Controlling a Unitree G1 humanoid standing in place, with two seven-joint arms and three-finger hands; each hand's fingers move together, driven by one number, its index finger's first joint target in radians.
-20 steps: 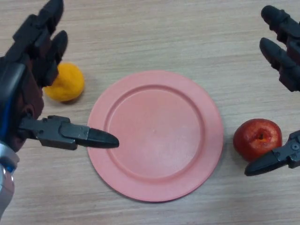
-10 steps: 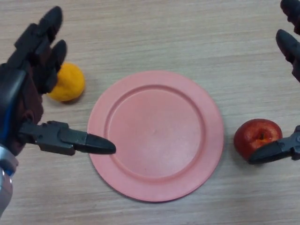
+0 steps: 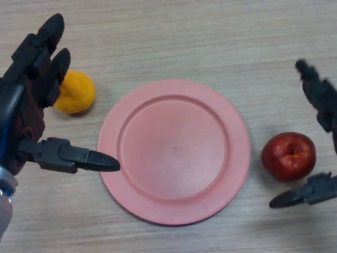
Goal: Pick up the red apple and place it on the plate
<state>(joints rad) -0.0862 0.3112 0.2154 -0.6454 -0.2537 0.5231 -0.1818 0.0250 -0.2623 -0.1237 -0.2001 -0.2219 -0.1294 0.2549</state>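
Tabletop (image 3: 174,37), wood grain, as I see it from the head view:

Plate (image 3: 126,184), pink, round, empty, at the middle of the tabletop; bare wood shows all round its rim.

Red apple (image 3: 288,156), upright, stem hollow facing up, on the wood toward the tabletop's right edge, near the plate's right rim but apart from it, a strip of bare table between.

Orange fruit (image 3: 76,93), toward the left edge, near the plate's upper-left rim, not touching it.

Right hand (image 3: 320,97), at the right edge, spread wide around the apple's outer side: fingers above and to the right of the fruit, thumb tip below and slightly left of its middle. I see a gap on each side, nothing touching the apple, nothing held.

Left hand (image 3: 26,113), at the left edge, wide and empty; fingers straight, reaching up beside the orange fruit and partly covering its left side, thumb pointing right with its tip at the plate's left rim.

Far half of the tabletop, beyond the plate: bare wood
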